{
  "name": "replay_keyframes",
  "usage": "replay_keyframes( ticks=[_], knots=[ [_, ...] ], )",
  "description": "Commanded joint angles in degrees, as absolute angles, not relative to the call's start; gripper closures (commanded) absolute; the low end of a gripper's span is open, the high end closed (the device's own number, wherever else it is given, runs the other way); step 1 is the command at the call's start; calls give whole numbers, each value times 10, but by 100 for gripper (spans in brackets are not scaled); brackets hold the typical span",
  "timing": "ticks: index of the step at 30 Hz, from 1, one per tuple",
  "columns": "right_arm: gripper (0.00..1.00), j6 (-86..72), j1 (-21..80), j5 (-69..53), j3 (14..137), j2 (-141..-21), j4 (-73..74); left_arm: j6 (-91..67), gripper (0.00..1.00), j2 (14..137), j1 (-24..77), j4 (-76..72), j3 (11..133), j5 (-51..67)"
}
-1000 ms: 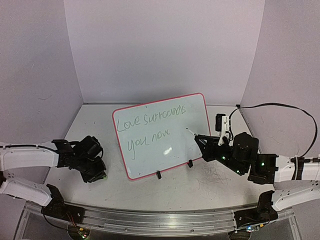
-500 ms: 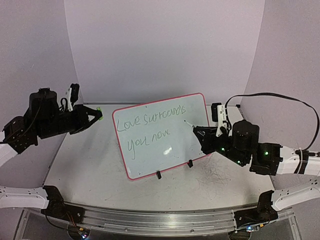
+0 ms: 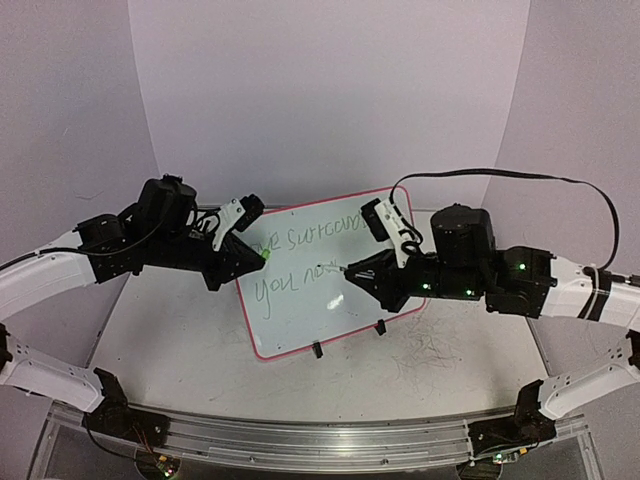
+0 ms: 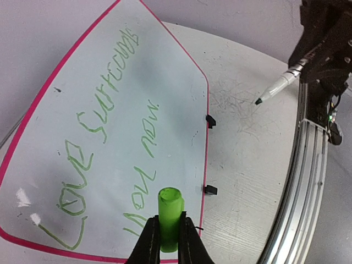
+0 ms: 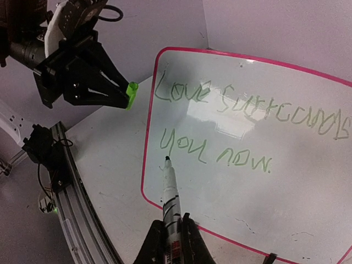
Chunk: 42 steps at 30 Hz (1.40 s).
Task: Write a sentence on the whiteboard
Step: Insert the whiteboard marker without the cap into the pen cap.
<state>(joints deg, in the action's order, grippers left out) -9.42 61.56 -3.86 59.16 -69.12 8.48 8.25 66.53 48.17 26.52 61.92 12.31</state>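
The large white rectangular whiteboard [image 3: 300, 315] with rounded corners and a thin pink-red rim is stood tilted on the scratched white table [image 3: 180, 350], mid-table between the two arms. It is propped on two small black clip feet [image 3: 317, 350] at its near edge. The thin green handwritten sentence [image 5: 181, 91] is read as "Love surrounds" over "you now." (the first word is partly covered by the left arm in the top view).

The left gripper [image 3: 258, 255] is held above the board's left edge. Its jaws are closed narrowly on a short bright-green plastic cap [image 4: 170, 219], gripped by its lower end with the open end pointing out past the fingertips.

The right gripper [image 5: 171, 228] is held over the board's right half. Its jaws are clamped tight on a slim white marker [image 5: 170, 192] with a dark tip, gripped low on the barrel. The tip is pointed left toward the lower line of writing. In the left wrist view it is seen off the board surface, against the table. Cap and marker tip are well apart, with the writing between them.
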Motion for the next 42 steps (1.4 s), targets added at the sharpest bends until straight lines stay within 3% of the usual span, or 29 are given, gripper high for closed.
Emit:
replay_keyframes(
  ticks=[1, 8, 15, 24, 42],
  knots=[
    [100, -12, 605, -100, 655, -737, 153, 191, 100, 649, 515, 232, 591, 101],
    [100, -129, 516, -341, 727, -797, 162, 231, 100, 642, 593, 136, 518, -43],
    [100, -232, 504, -464, 788, -866, 189, 255, 100, 648, 618, 116, 506, -91],
    [100, -230, 504, -449, 871, -934, 283, 261, 100, 650, 632, 113, 499, -105],
    [100, -226, 501, -403, 901, -946, 309, 258, 100, 657, 637, 113, 498, -101]
  ],
)
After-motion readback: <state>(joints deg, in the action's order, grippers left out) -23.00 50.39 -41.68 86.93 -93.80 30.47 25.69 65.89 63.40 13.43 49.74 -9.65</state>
